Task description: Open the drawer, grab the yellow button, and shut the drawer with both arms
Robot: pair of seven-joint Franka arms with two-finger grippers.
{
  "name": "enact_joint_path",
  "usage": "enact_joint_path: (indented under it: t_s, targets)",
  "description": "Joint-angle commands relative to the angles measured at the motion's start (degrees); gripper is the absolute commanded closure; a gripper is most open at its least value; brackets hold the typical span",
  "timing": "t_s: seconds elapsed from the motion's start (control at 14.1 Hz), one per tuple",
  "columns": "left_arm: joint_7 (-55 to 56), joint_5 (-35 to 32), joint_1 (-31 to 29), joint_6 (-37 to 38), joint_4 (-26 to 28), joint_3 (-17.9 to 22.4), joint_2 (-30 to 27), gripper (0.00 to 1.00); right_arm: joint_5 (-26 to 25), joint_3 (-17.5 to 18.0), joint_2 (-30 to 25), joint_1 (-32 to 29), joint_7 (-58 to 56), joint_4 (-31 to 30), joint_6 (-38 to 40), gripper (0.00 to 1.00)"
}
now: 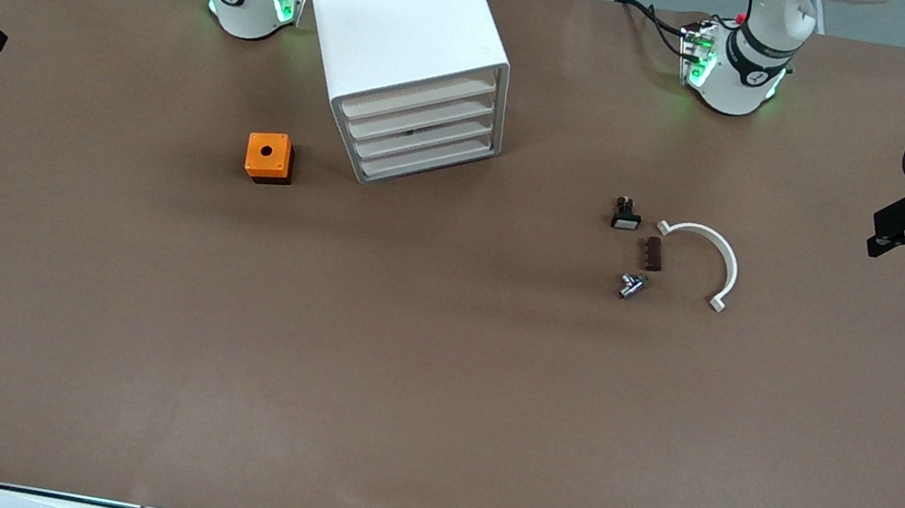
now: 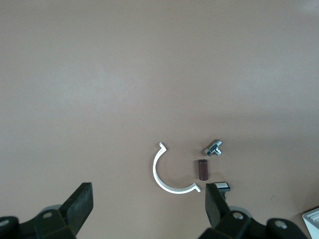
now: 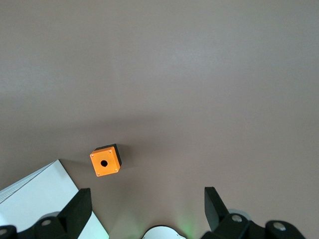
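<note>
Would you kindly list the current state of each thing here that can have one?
Drawer cabinet: all four drawers shut.
Left gripper: open, empty, up over the table's left-arm end.
Right gripper: open, empty, up over the right-arm end.
Orange box: upright on the table, its top hole unfilled.
White half-ring clip: lying flat.

no readable text, label, brand, number or sign on anything here

— How's the light?
— Bright, even, from overhead; the brown table [image 1: 428,397] shows soft shadows beside the white drawer cabinet [image 1: 409,44] and orange box [image 1: 268,157].
— Any blur?
— None; green glow at both arm bases.
</note>
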State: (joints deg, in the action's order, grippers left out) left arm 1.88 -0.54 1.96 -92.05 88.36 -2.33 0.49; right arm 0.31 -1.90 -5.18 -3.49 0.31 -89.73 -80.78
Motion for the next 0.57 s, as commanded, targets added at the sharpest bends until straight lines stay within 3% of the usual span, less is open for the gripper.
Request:
enact_joint_path:
  t_s: [0.0, 0.5]
  targets:
    - [0.32, 0.1, 0.15, 0.47, -0.82, 0.13, 0.39, 0.01, -0.49, 0.23, -0.98, -0.47, -0.75, -1.15, 0.01, 0.0]
    - [5.57, -0.25, -1.43, 0.73, -0.73, 0.22, 1.97, 0.01, -0.4, 0.23, -1.06, -0.38, -0.66, -1.15, 0.1, 0.0]
